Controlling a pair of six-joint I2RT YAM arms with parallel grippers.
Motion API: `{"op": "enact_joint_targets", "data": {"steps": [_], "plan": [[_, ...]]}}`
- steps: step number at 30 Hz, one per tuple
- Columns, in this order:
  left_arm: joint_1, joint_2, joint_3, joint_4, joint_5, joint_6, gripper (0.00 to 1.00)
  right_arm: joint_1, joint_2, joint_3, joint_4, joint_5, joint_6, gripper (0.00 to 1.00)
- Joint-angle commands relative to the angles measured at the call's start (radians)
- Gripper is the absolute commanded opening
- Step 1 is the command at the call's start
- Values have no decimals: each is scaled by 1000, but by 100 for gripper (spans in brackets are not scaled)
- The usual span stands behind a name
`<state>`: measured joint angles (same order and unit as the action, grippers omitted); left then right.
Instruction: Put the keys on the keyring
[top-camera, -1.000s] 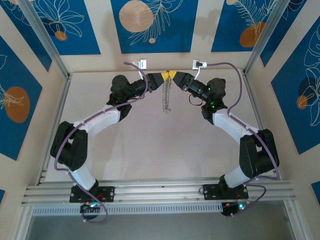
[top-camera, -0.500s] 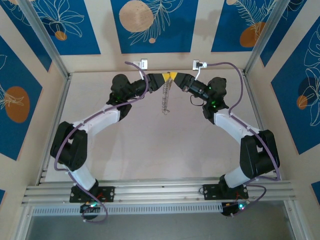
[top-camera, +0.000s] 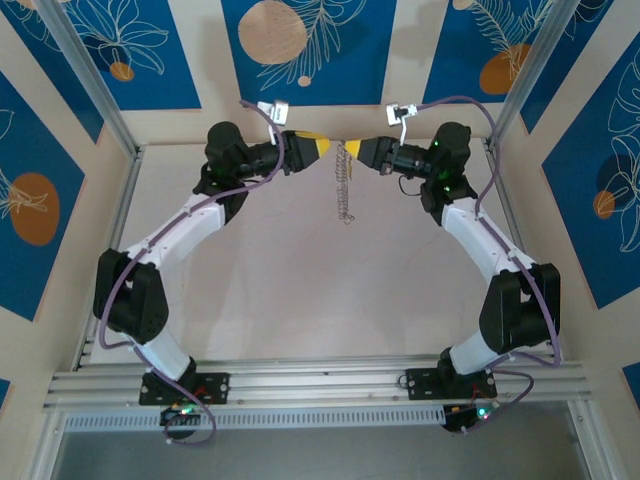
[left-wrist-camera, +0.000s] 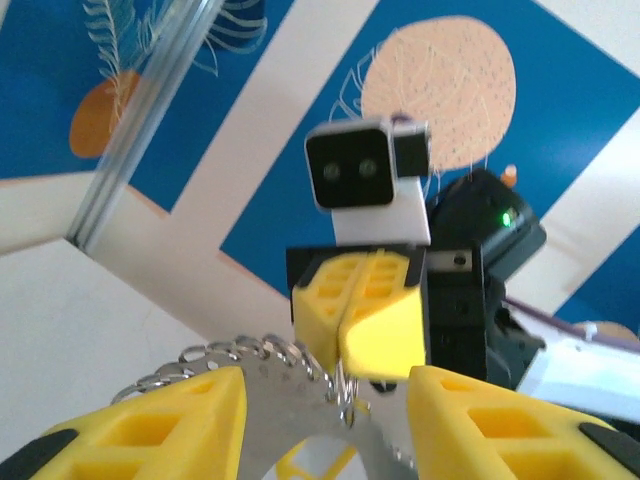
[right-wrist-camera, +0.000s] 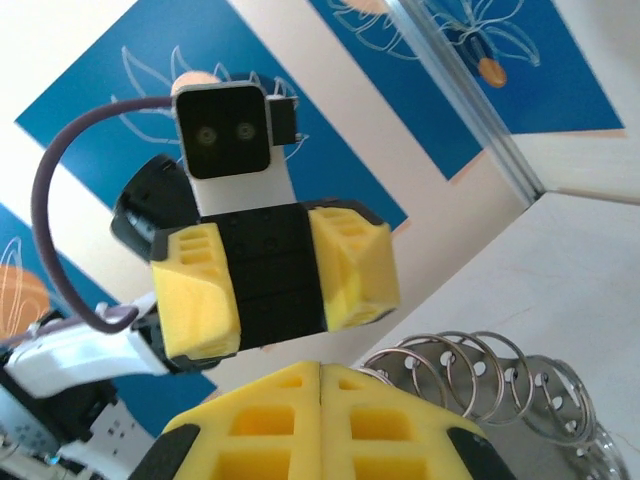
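Above the table's (top-camera: 300, 290) far end, the right gripper (top-camera: 353, 149) clamps the dangling keyring (top-camera: 345, 185), the left gripper (top-camera: 320, 146) gaping beside it. Threading seemingly awaits a key, too small to make out.

The bench (top-camera: 300, 290) is viewed from above, behind the arms. The right pincer (left-wrist-camera: 347, 330) is faced closely by the left wrist view, the left pincer (right-wrist-camera: 270, 280) by the right; both are shared overhead.

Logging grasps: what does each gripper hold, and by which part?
The right gripper is shut on the keyring at its top edge, the rest hanging down. The left gripper is open and holds nothing.
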<state>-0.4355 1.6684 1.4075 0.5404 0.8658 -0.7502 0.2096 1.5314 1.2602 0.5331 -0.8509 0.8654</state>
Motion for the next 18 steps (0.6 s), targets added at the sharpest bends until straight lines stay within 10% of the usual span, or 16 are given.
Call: {"op": "enact_joint_targets", "data": {"steps": [1,18], "plan": [[11,-16,75,-192,118,142,47,-6,26,81,-135,-146,-95,0],[14,29,157,-320,207,198,47,-6,56,156,-294,-181,-221,0]]}}
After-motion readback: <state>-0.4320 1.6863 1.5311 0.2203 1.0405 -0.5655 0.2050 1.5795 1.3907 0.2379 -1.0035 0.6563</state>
